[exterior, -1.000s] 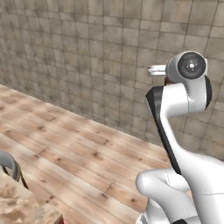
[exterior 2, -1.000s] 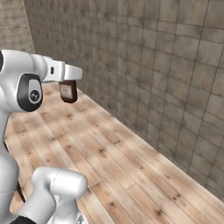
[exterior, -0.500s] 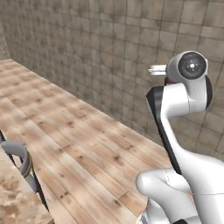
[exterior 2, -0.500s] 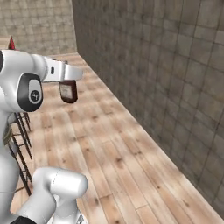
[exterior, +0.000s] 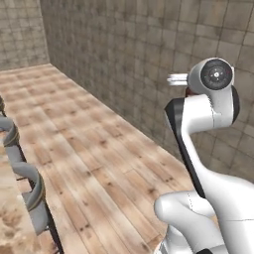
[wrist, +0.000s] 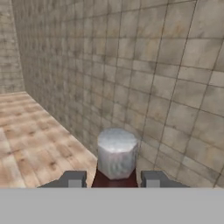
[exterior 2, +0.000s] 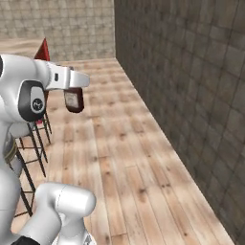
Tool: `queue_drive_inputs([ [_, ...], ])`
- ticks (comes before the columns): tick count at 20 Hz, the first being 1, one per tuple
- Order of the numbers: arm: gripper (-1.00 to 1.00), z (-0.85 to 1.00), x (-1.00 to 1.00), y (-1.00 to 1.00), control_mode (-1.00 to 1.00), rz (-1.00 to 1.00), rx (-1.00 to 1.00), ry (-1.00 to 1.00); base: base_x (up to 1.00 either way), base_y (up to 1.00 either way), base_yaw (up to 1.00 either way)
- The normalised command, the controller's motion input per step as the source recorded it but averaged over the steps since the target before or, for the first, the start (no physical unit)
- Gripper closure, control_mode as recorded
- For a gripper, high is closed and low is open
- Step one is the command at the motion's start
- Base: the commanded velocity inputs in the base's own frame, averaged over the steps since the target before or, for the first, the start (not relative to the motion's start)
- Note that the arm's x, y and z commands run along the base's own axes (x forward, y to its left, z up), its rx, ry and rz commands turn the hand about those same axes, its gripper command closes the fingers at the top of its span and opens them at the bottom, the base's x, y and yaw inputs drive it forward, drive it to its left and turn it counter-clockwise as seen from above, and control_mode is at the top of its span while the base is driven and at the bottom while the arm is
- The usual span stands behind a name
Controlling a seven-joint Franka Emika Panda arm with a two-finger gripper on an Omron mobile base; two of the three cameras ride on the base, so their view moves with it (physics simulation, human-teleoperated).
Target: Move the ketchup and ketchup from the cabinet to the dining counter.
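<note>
A dark red-brown ketchup (exterior 2: 74,101) bottle with a pale label hangs in my gripper (exterior 2: 76,91), which is shut on it, high above the wooden floor. In the hand view its grey cap (wrist: 117,152) and red shoulder stand between my two fingers (wrist: 72,179), and the gripper (wrist: 113,179) faces a tiled wall. From the left base the gripper (exterior: 179,78) peeks out beside the arm's top joint. A marbled corner of the dining counter (exterior: 12,237) shows at the lower left. The cabinet and the other ketchup are out of view.
A grey-brown tiled wall (exterior 2: 191,86) runs close along the right. Bar stools (exterior: 31,191) stand beside the counter, and their dark legs (exterior 2: 34,143) show left of the arm. A red unit's corner (exterior 2: 43,50) sits farther back. Plank floor (exterior: 99,149) lies open between.
The whole picture has swung as the base turns: the wall now recedes to a far corner and the stools and counter edge have come into view. The bottle stays in the grip.
</note>
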Motion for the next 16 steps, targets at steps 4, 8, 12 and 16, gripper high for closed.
queue_drive_inputs([
  [4,1.0,0.0,0.0,0.0,1.0,0.0,0.0,0.0,0.73,-0.28,0.3],
  [8,1.0,0.0,0.0,0.0,1.0,0.0,0.0,0.0,0.72,-0.3,0.3],
  [12,1.0,0.0,0.0,0.0,1.0,0.0,0.0,0.0,0.71,-0.32,0.31],
  [16,1.0,0.0,0.0,0.0,1.0,0.0,0.0,0.0,0.71,-0.32,0.31],
])
